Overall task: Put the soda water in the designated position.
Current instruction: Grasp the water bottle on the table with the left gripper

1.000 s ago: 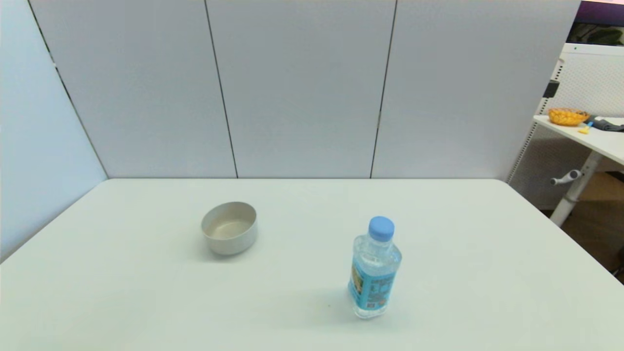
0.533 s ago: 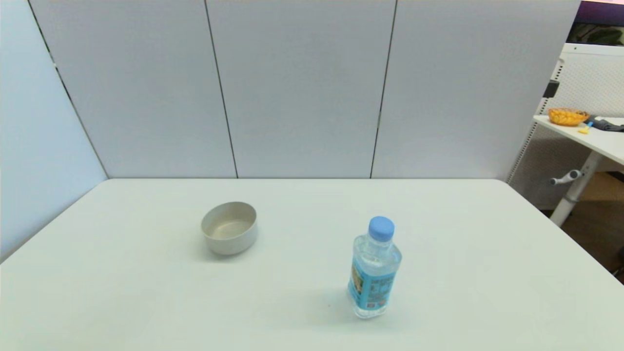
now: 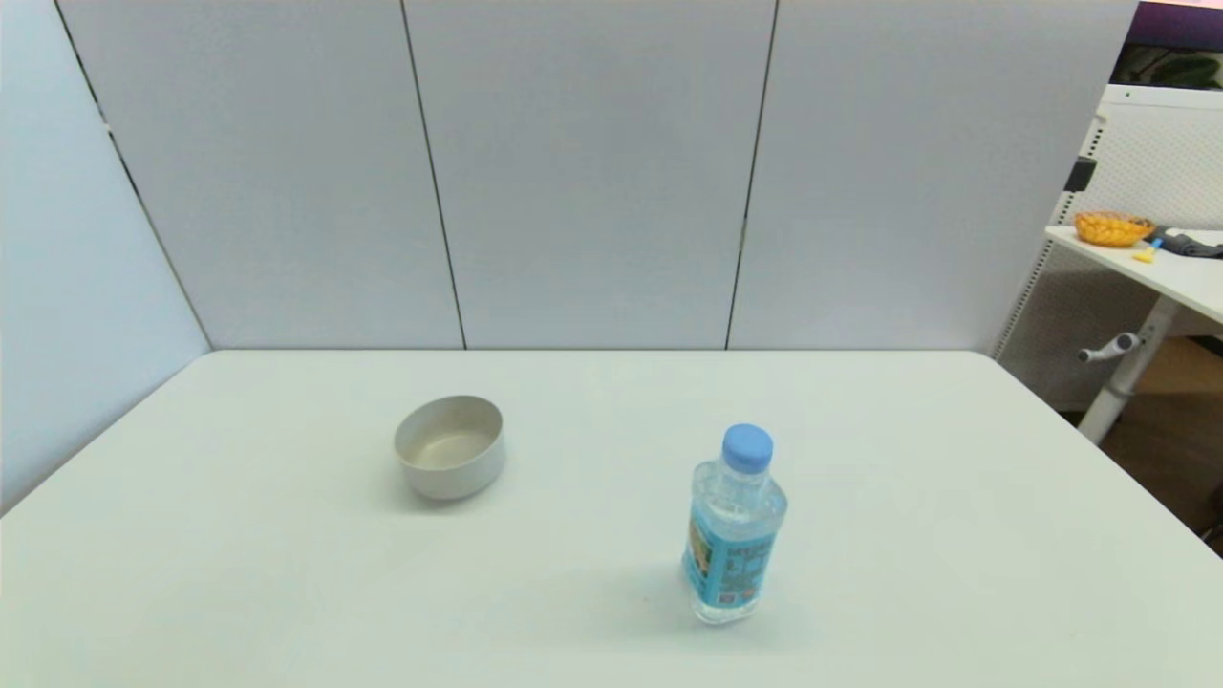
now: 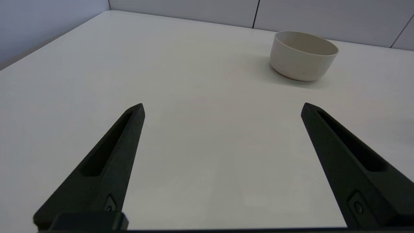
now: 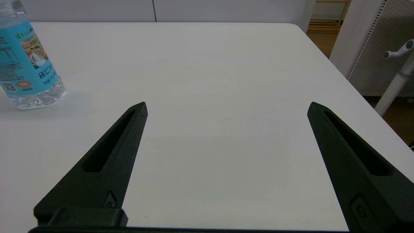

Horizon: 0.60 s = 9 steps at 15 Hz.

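Observation:
The soda water [image 3: 734, 530], a small clear bottle with a light-blue cap and blue label, stands upright on the white table right of centre, near the front; its lower half also shows in the right wrist view [image 5: 26, 64]. Neither arm shows in the head view. My left gripper [image 4: 223, 108] hovers open over bare table at the near left, holding nothing. Equally open and empty is my right gripper [image 5: 228, 106], over bare table to the right of the bottle. The designated position carries no marker of its own.
A round beige bowl [image 3: 449, 446] sits left of centre, also seen ahead of the left gripper [image 4: 303, 55]. Grey partition panels [image 3: 573, 172] close the back and left. The table's right edge [image 3: 1099, 449] drops off toward another desk [image 3: 1156, 268].

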Each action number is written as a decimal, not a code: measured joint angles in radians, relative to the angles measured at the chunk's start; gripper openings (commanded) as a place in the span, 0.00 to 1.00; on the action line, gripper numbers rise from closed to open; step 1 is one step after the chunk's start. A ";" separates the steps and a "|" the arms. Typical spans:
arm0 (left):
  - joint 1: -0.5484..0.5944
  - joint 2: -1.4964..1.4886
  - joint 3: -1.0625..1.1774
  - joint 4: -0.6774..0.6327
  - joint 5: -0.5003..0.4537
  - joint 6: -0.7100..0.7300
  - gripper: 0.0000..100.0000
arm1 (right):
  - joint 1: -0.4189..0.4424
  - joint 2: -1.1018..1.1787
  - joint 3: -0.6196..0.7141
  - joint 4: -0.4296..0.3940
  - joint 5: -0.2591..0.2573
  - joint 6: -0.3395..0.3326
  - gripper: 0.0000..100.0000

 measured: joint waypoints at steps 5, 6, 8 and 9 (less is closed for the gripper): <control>-0.007 0.126 -0.096 0.001 -0.093 0.152 1.00 | 0.000 0.000 0.000 0.000 0.000 0.000 1.00; -0.020 0.178 -0.136 0.000 -0.136 0.189 1.00 | 0.000 0.000 0.000 0.000 0.000 0.000 1.00; -0.054 0.303 -0.223 0.000 -0.220 0.275 1.00 | 0.000 0.000 0.000 0.000 0.000 0.000 1.00; -0.076 0.371 -0.262 -0.005 -0.254 0.314 1.00 | 0.000 0.000 0.000 0.000 0.000 0.000 1.00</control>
